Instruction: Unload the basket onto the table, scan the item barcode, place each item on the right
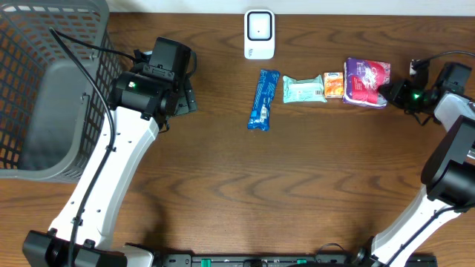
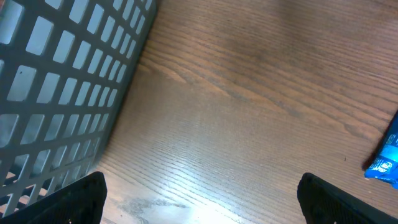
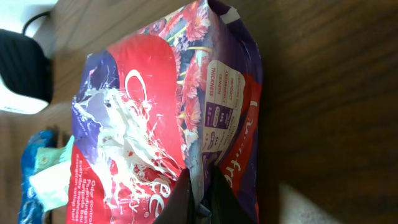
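The purple and red pack (image 1: pixel 366 81) is found at the right end of a row of items on the table (image 1: pixel 297 193), just beside a small orange packet (image 1: pixel 334 84). Its right-hand edge is pinched between the closed fingers of the right gripper (image 3: pixel 199 198). The left gripper (image 2: pixel 202 208) is held wide open and empty over bare wood near the grey basket (image 1: pixel 44 89), and a blue packet (image 2: pixel 384 158) is seen at the edge of its view. The step in hand is judged to be the securing of the pack for its trip to the white scanner (image 1: pixel 259 33) at the far edge of the table. Only a narrow margin of soft wrapper is caught, so the lift is best made slowly and straight up. That way the pack is not left to swing or slip, and the orange packet and the teal wipes pack (image 1: pixel 304 89) are not dragged along. No barcode is seen on the face shown. It is probably carried on another face, which would have to be turned squarely toward the scanner and held steady there. As for writing, a sideways panel on the pack appears to be headed "THICKNESS", with finer print below that cannot be made out. Large white cursive lettering is partly hidden by the fingers and the splash artwork, so no brand name can be read.
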Controlling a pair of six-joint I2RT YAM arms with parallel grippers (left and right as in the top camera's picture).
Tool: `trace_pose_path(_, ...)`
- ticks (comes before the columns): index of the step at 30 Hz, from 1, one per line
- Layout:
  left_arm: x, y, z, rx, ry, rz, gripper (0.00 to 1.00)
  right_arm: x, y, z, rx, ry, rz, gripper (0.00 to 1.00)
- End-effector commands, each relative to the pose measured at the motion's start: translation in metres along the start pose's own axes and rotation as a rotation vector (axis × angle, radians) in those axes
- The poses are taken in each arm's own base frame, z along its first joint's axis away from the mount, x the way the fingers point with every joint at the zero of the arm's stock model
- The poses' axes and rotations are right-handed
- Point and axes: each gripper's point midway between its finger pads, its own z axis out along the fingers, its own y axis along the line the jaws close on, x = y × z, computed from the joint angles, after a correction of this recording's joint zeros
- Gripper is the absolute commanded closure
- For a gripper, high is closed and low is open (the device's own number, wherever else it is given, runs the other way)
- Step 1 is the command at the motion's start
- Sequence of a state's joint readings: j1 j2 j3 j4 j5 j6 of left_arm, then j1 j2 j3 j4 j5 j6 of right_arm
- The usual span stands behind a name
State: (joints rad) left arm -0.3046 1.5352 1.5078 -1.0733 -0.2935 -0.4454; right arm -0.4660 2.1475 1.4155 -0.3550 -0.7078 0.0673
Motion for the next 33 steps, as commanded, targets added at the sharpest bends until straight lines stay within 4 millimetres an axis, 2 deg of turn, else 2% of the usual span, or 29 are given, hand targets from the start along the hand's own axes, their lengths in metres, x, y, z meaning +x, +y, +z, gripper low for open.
trace_pose_path(1,-0.001,0.002,0.0,-0.008,-0.001,-0.01,0.02,-0.014,0.027,-0.025,-0.069,-0.044,-0.043,0.99)
trace_pose_path(5,-0.001,0.002,0.0,-0.008,-0.001,-0.01,0.02,-0.038,0.065,-0.064,-0.076,-0.13,-0.124,0.99)
trace_pose_path(11,-0.001,0.002,0.0,-0.008,-0.001,-0.01,0.02,-0.06,0.123,-0.124,-0.087,-0.253,-0.24,0.99)
trace_pose_path(15,-0.001,0.002,0.0,-0.008,-0.001,-0.01,0.02,-0.062,0.142,-0.146,-0.079,-0.291,-0.267,0.99)
trace_pose_path(17,-0.001,0.002,0.0,-0.008,-0.001,-0.01,0.02,-0.061,0.132,-0.147,-0.01,-0.289,-0.245,0.99)
trace_pose_path(18,0.0,0.002,0.0,-0.008,0.0,-0.01,0.02,-0.06,0.121,-0.146,0.054,-0.284,-0.223,0.92)
trace_pose_path(20,0.0,0.002,0.0,-0.008,0.0,-0.01,0.02,-0.057,0.097,-0.143,0.172,-0.266,-0.183,0.67)
trace_pose_path(22,-0.001,0.002,0.0,-0.008,-0.001,-0.01,0.02,-0.052,0.076,-0.137,0.256,-0.239,-0.149,0.38)
trace_pose_path(23,0.0,0.002,0.0,-0.008,0.0,-0.01,0.02,-0.05,0.07,-0.134,0.274,-0.229,-0.139,0.25)
trace_pose_path(25,0.0,0.002,0.0,-0.008,0.0,-0.01,0.02,-0.045,0.056,-0.123,0.293,-0.198,-0.116,0.09)
trace_pose_path(28,-0.001,0.002,0.0,-0.008,-0.001,-0.01,0.02,-0.038,0.035,-0.103,0.3,-0.153,-0.082,0.02)
trace_pose_path(30,-0.001,0.002,0.0,-0.008,-0.001,-0.01,0.02,-0.031,0.021,-0.089,0.304,-0.119,-0.054,0.01)
trace_pose_path(33,-0.001,0.002,0.0,-0.008,-0.001,-0.01,0.02,-0.013,-0.003,-0.068,0.309,-0.065,0.119,0.01)
